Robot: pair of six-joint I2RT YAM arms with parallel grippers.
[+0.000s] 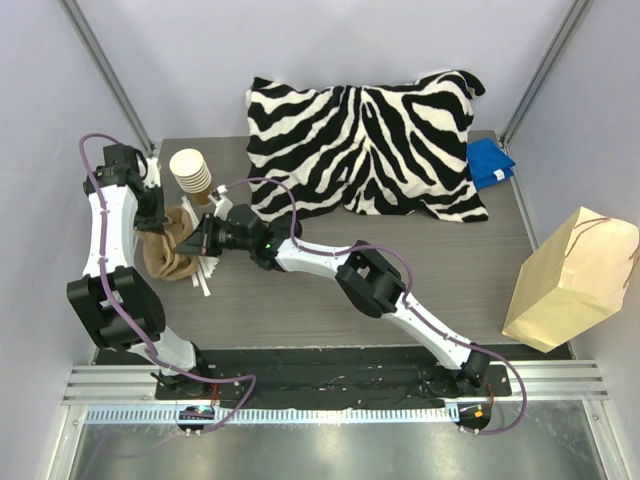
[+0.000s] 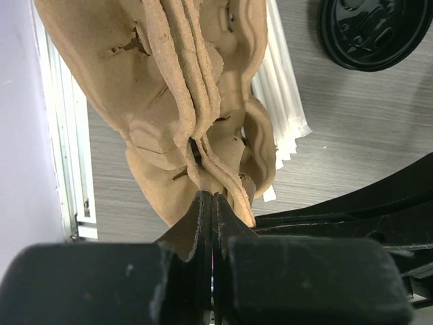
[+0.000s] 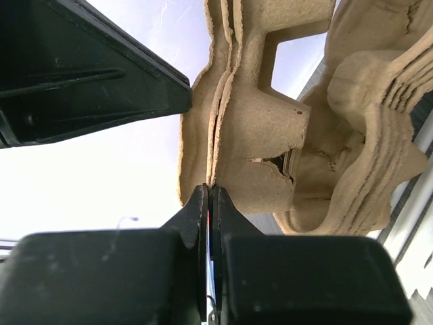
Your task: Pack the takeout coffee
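Grey table [image 1: 300,310] | left fingers [image 2: 193,233] clamped on pulp carriers [image 2: 108,81] | right fingers [image 3: 193,217] too | carriers partly hidden behind arms

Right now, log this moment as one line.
left gripper: shut on carrier stack | right gripper: shut on same stack | paper bag: far right, untouched

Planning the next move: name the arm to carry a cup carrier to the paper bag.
Right, probably: left gripper and right gripper both pinch the carrier stack, but the paper bag stands on the right.
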